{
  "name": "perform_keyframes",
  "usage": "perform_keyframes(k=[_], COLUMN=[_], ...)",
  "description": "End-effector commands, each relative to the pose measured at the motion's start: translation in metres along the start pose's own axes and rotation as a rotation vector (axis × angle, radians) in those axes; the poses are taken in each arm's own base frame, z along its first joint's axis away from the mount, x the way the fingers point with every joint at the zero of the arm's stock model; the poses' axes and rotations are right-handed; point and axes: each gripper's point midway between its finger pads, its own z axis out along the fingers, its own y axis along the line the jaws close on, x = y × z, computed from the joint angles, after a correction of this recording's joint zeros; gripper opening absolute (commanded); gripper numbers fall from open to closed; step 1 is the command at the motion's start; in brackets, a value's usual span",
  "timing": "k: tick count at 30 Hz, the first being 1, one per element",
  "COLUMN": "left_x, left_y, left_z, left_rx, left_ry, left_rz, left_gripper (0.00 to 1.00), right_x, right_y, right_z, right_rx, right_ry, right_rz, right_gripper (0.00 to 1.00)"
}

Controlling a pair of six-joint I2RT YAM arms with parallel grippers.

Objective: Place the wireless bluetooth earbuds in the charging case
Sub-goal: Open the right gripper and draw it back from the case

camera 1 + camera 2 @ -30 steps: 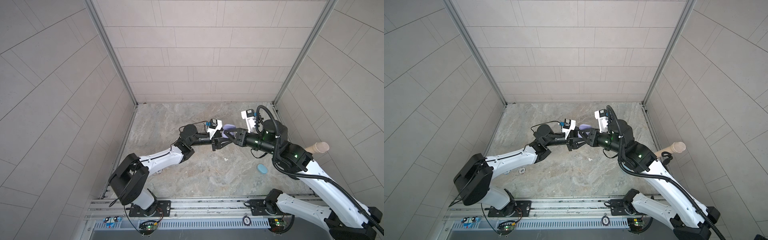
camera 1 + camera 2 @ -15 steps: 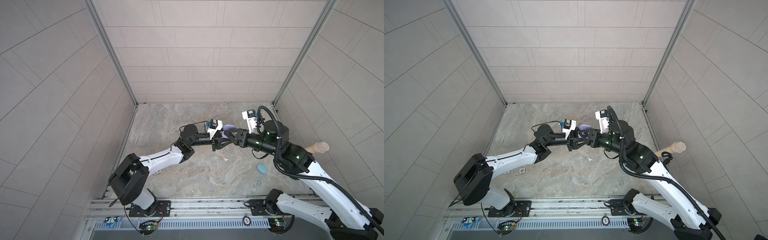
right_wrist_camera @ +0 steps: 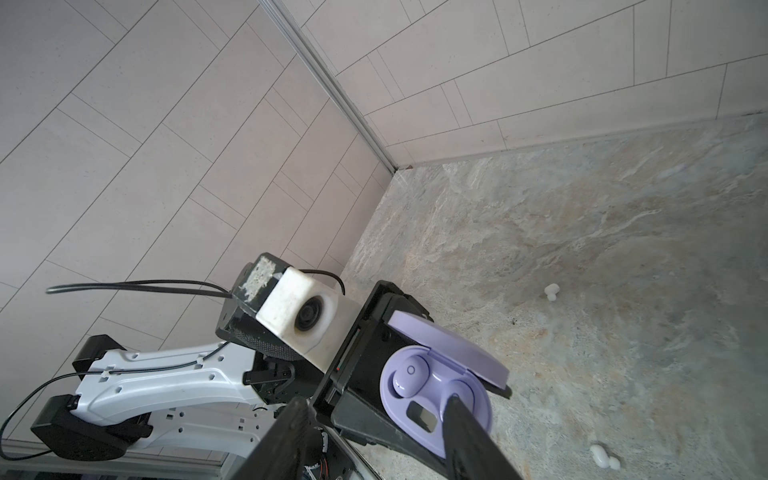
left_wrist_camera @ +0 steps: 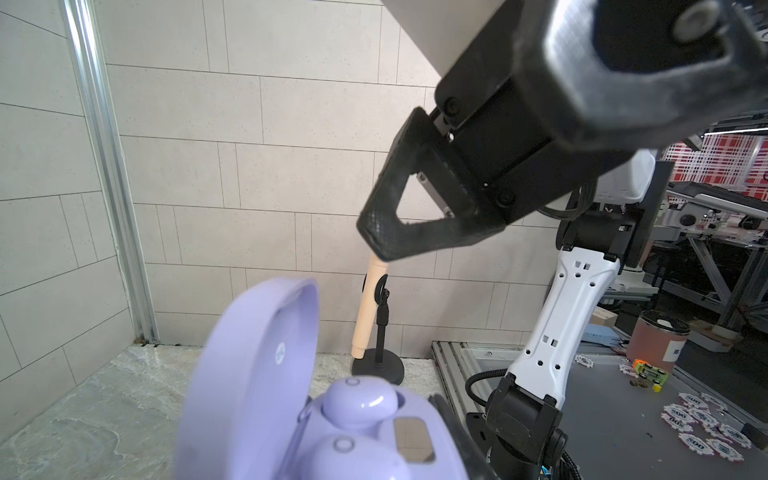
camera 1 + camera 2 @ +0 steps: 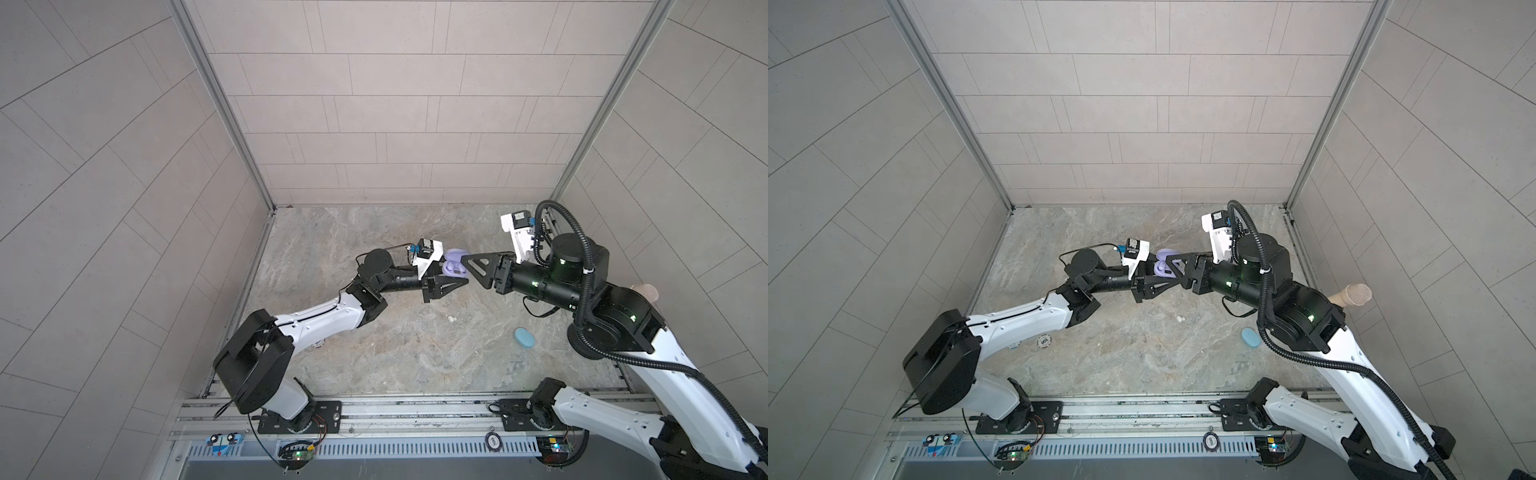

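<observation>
Looking steeply down from high above in both top views, sharing nearly the whole desk [image 5: 415,353]. Sitting close in both wrist views, facing one another across the open lilac case [image 4: 249,374].

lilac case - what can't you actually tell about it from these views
lilac case: its lower part is cut off by the bottom edge of the left wrist view.
second lilac earbud: partly covered by a finger of the right gripper in the right wrist view.
In both top views the case is too small to show what sits inside.
</observation>
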Motion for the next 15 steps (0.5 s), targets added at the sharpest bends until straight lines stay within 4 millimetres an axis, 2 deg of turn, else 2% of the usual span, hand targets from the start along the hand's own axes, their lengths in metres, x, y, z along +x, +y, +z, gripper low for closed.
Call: perform_keyframes(k=[1, 5, 10, 15], left_x=[-0.009, -0.005, -0.001, 0.001], left_y=[-0.011, -0.014, -0.017, -0.019], left_z=[-0.003, -0.005, -0.008, -0.008], left_rx=[0.030, 0.039, 0.043, 0.049], left_ry=[-0.020, -0.010, 0.014, 0.024], left_rz=[0.034, 0.025, 0.030, 0.031], left_gripper=[0.11, 0.11, 0.11, 0.11], right_x=[-0.002, -0.011, -0.016, -0.012], right_y=[-0.012, -0.025, -0.041, -0.043], right_z=[0.002, 0.009, 0.025, 0.039], right_rx=[0.067, 0.125, 0.163, 0.149], right_ry=[0.017, 0.039, 0.091, 0.139], right_rz=[-0.033, -0.039, -0.003, 0.016], right_gripper=[0.54, 0.53, 0.45, 0.38])
